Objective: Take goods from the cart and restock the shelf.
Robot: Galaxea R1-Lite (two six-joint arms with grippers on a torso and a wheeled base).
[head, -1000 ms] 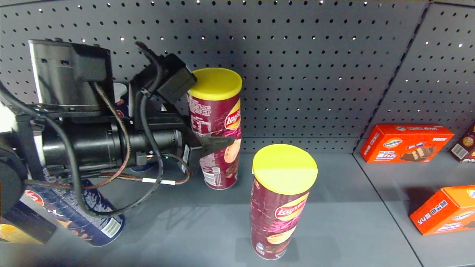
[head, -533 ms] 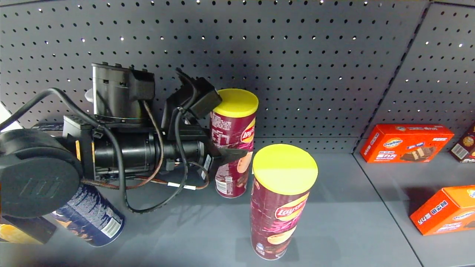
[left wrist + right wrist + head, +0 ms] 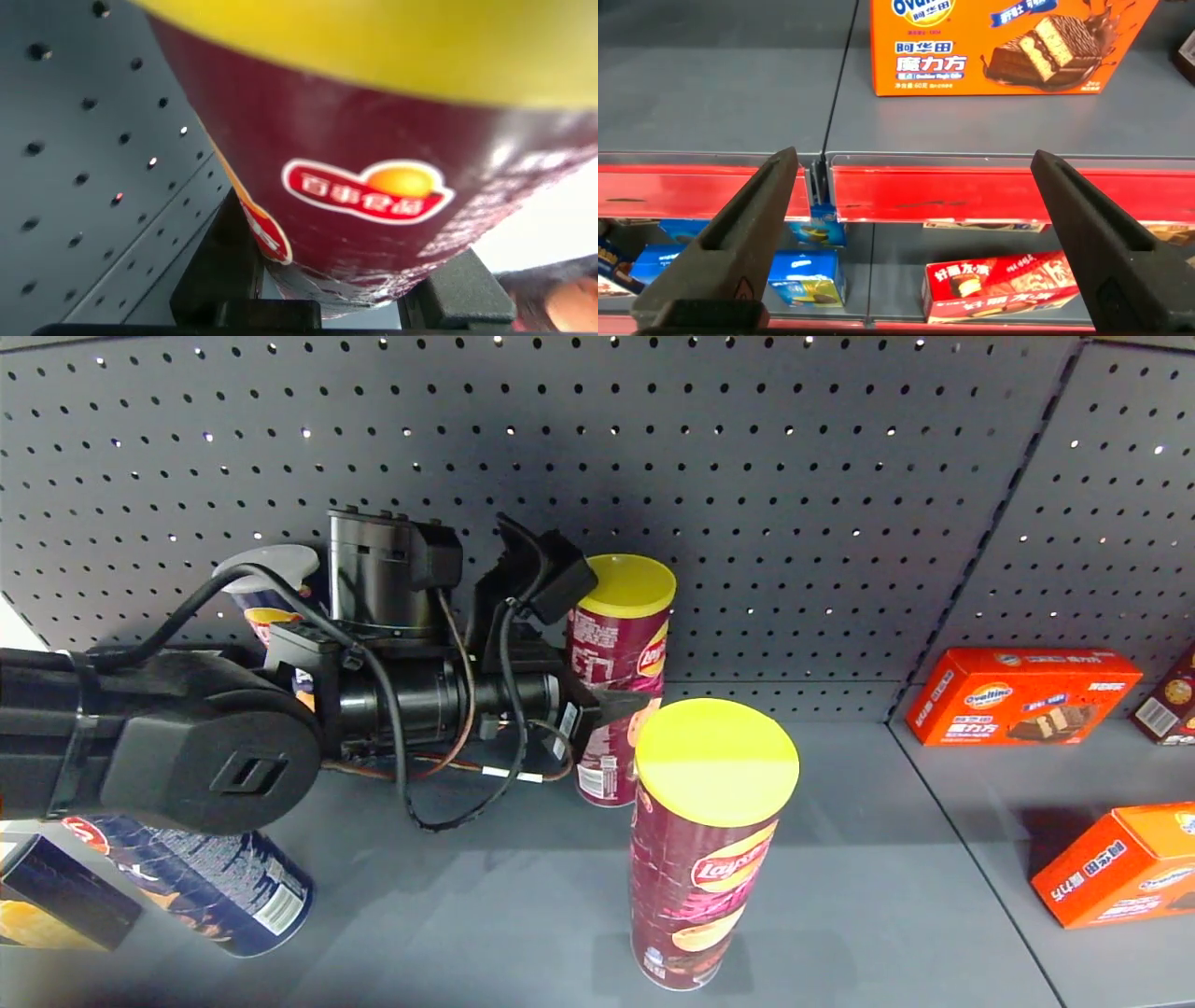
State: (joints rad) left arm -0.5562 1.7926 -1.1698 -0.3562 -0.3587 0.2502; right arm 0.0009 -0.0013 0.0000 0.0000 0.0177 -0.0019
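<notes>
We are clenching our left end effector (image 3: 616,698) on a red can (image 3: 616,635) just behind the front can (image 3: 705,859), and holding our right end effector (image 3: 915,159) open.

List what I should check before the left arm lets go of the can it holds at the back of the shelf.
1. Grip: left gripper has its jaws shut on the held can: ok.
2. Held can upright: ok, judging by the head view.
3. Base down on the shelf: cannot tell; contact is not clear.
4. Gap to the front can: cannot tell; its lid overlaps the held can in the head view.
5. Retreat path: the blue can stands upright below the arm: probably ok if the arm pulls back level.
6. Other arm: right gripper open and empty: ok.
</notes>
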